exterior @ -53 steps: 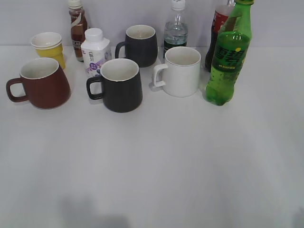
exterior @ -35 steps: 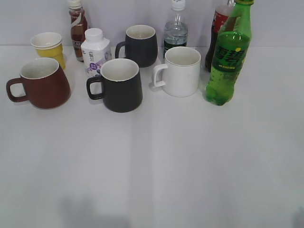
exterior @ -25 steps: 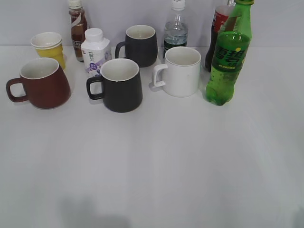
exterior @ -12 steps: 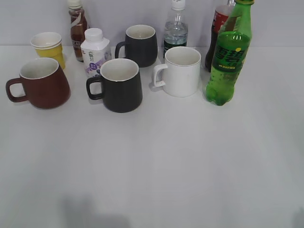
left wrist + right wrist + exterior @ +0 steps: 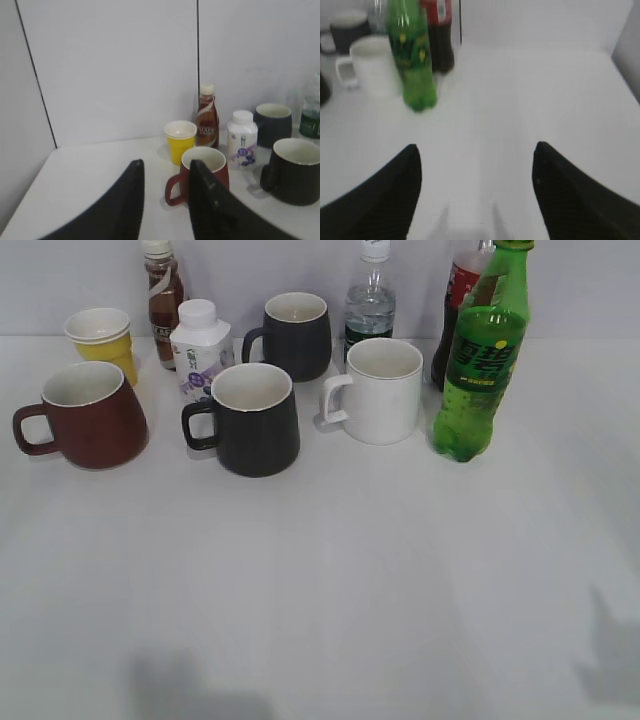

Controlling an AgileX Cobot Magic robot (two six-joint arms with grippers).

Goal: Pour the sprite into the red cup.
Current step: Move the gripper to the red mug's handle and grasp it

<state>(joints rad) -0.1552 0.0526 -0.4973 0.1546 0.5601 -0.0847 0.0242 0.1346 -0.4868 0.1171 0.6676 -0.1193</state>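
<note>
White worktop (image 5: 330, 580), plain pale wall behind; your whole front half is bare. The sprite (image 5: 480, 360) stands upright at the right end of the back cluster, just in front of a cola bottle (image 5: 458, 300) and beside a white mug (image 5: 380, 390). The red cup (image 5: 85, 415) sits at the far left, handle outward. Left gripper (image 5: 165, 200): fingers slightly parted, holding nothing. Right gripper (image 5: 475, 195): fingers spread wide, empty, well short of the sprite.

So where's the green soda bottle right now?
The green bottle stands upright at the far right of the exterior view, just right of the white mug and in front of the cola bottle.
</note>
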